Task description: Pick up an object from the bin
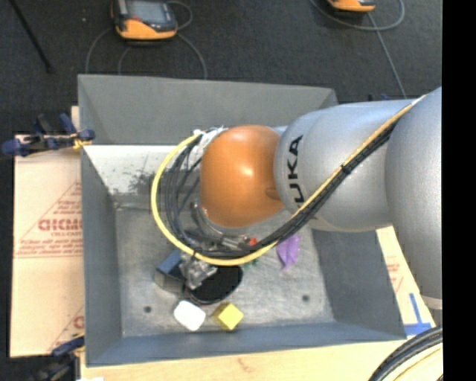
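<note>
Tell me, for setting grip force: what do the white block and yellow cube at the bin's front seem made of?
White block: probably plastic or foam, rounded corners, matte. Yellow cube: possibly foam or painted wood; dull, flat faces.

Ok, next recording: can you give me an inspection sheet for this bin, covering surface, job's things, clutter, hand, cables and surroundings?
Surface: grey metal bin, speckled floor, dark scuffs on the rear left wall.
Job's things: black disc and dark blue thing, the two nearest the hand.
Clutter: white block and yellow block side by side near the front wall; purple thing further right, beside the arm.
Hand: low over the floor, between the dark blue thing and the black disc; grip cannot be judged.
Cables: yellow cable loops round the orange cover, black ones inside the loop.
Surroundings: orange device with a lead on the dark floor behind the bin.
</note>
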You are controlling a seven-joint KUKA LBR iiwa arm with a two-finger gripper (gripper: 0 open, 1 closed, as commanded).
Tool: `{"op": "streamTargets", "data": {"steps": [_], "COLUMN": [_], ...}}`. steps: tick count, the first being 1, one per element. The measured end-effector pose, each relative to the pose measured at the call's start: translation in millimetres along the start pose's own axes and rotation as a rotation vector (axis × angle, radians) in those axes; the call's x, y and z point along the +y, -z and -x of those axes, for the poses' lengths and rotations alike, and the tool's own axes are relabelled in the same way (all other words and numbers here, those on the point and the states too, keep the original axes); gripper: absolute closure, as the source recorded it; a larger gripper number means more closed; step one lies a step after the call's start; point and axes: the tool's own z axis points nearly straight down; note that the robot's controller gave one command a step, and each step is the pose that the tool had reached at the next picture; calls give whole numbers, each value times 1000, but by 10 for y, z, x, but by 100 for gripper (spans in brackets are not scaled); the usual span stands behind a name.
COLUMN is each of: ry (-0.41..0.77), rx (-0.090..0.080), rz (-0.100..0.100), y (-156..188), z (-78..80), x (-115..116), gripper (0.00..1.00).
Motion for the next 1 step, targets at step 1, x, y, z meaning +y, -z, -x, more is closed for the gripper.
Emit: {"op": "streamTargets", "data": {"steps": [1], "ry": [250], "rx": [-10], "rz": [-3], "y": [-406], "z": [-231], "x": [175], "gripper": [100]}}
